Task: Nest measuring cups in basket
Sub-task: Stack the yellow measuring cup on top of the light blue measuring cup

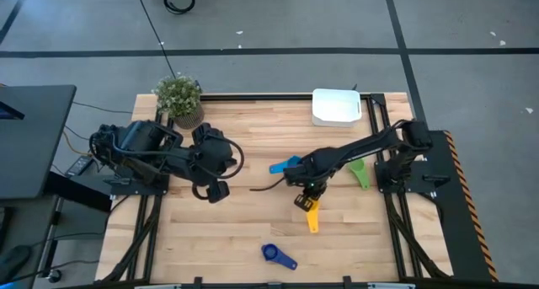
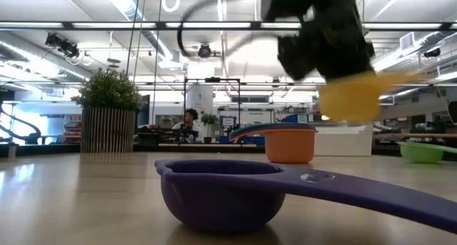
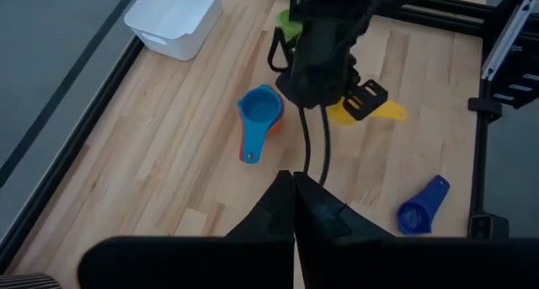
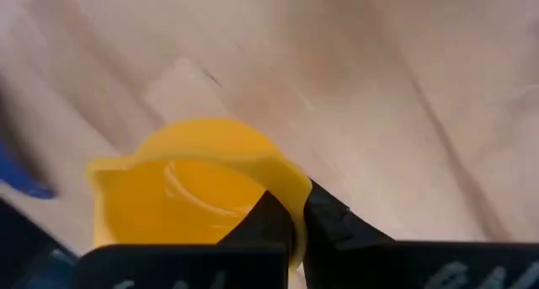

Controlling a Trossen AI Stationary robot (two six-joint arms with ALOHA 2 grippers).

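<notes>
I have the right gripper pinched narrow on the rim of the small yellow plastic measuring cup, and in the low view that cup hangs clear of the light wooden table, so the thing I worry about most is the grip itself: the right wrist view shows only a thin edge of the cup wall between the fingers, and I judge that a quick swing toward the white rounded plastic basket could let it twist or drop. A second risk is the path, because the light blue cup sitting in the orange cup lies just beside the right arm, just left of the way to the basket, and a low carry could knock that pair. The basket stands at the far edge of the table, well apart from the held cup, and looks to have nothing in it yet. The green cup lies near the right arm's base, and the dark blue cup rests alone near the front edge. The left gripper waits over the left half of the table with its fingers closed together on nothing, near the potted green plant.
</notes>
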